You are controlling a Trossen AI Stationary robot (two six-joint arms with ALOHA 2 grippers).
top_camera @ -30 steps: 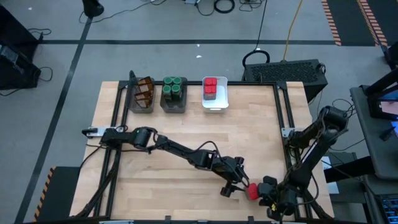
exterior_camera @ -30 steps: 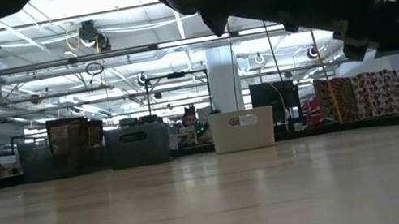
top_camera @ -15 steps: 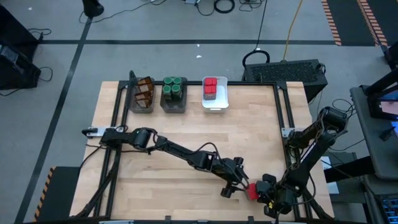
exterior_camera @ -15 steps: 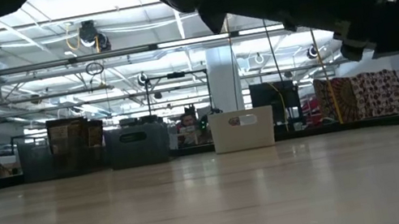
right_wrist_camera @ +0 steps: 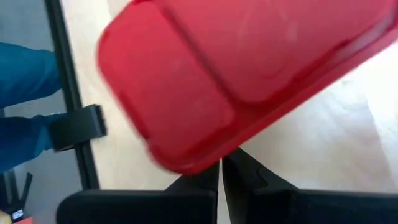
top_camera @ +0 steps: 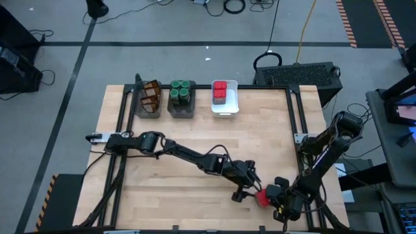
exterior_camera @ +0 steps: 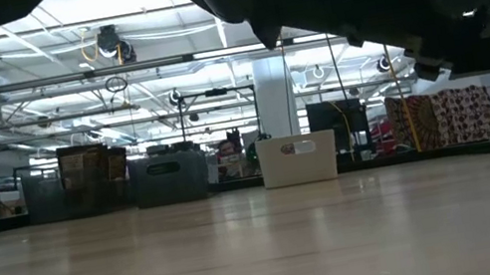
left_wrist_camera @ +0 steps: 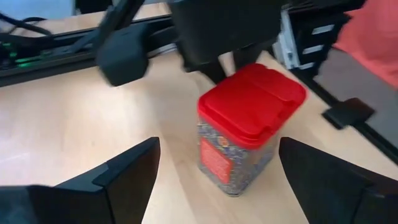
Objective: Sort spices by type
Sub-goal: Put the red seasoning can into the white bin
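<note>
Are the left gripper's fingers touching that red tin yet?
Apart. In the left wrist view the left gripper is open, with bare table showing between each finger and the red tin.

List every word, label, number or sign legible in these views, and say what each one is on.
No text can be read with certainty.
Red-lidded spice tin: a red label on its patterned side, blurred, unreadable.
White bin: a small label on its front wall, too small to read.
Middle dark grey bin: a faint mark on its front, too small to read.
Brown packets and green-lidded jars: no print discernible from above.
</note>
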